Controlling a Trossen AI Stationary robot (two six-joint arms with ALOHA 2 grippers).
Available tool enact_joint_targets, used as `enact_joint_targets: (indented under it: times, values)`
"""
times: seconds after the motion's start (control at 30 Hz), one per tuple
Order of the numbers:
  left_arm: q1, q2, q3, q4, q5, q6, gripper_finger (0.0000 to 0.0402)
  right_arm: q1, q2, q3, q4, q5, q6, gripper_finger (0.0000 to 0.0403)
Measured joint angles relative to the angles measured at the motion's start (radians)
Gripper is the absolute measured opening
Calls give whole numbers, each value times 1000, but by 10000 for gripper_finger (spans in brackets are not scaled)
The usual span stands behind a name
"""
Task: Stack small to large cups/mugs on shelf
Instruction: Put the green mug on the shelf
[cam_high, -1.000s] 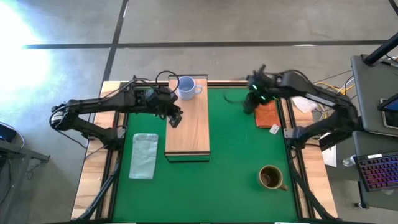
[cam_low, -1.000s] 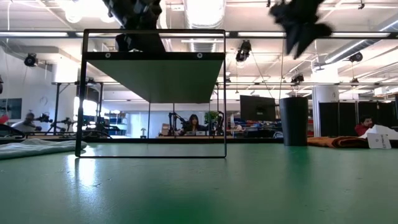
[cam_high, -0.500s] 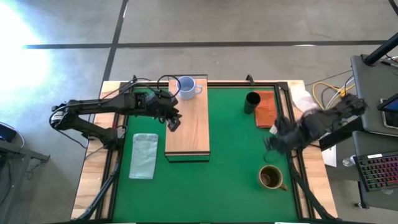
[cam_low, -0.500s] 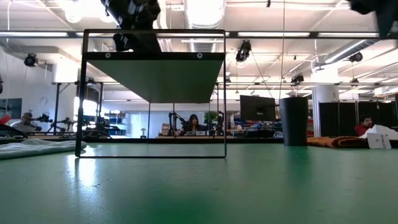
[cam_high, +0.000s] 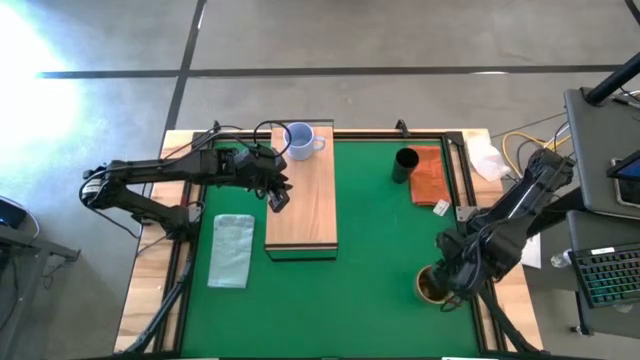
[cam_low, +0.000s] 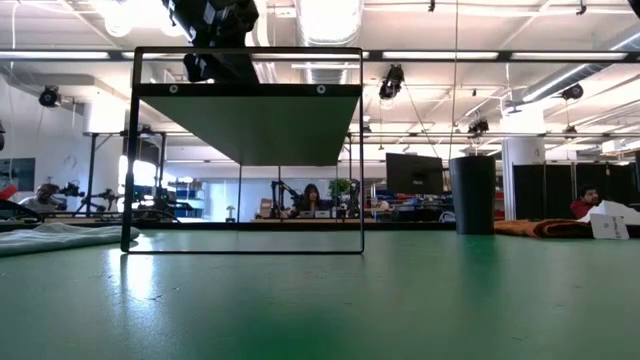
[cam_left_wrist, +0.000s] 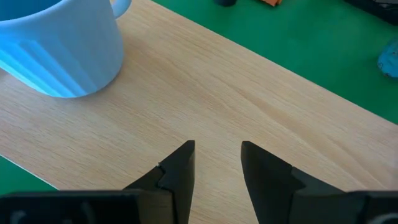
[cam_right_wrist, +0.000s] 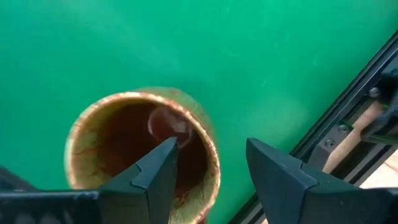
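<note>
The pale blue mug (cam_high: 298, 140) stands on its base at the far end of the light-wood shelf (cam_high: 302, 215); it also shows in the left wrist view (cam_left_wrist: 59, 46). My left gripper (cam_high: 279, 194) (cam_left_wrist: 217, 149) is open and empty over the shelf's left edge, near of the mug. The black cup (cam_high: 405, 164) (cam_low: 472, 193) stands upright on the green mat beside the orange cloth. The brown mug (cam_high: 432, 287) (cam_right_wrist: 143, 155) stands upright at the near right. My right gripper (cam_high: 452, 272) (cam_right_wrist: 211, 149) is open above it, one finger over its hollow, one outside its wall.
An orange-brown cloth (cam_high: 428, 175) with a white tag lies at the far right. A pale green cloth (cam_high: 232, 250) lies left of the shelf. The black table frame (cam_right_wrist: 348, 106) runs close beside the brown mug. Bare green mat (cam_high: 380, 240) lies between shelf and mugs.
My right gripper has swung fast from beside the black cup at the far right toward the table's near edge and down, and now stands over the brown mug. The black cup has stayed standing where it was.
</note>
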Motion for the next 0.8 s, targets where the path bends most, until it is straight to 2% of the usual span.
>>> enact_joint_targets:
  times: [0.4, 0.8]
  values:
    - [0, 0, 0, 1, 7, -27, 116, 0, 132, -65, 43, -20, -18, 185]
    - [0, -1, 1, 2, 7, -28, 116, -1, 113, -69, 74, -26, -17, 175]
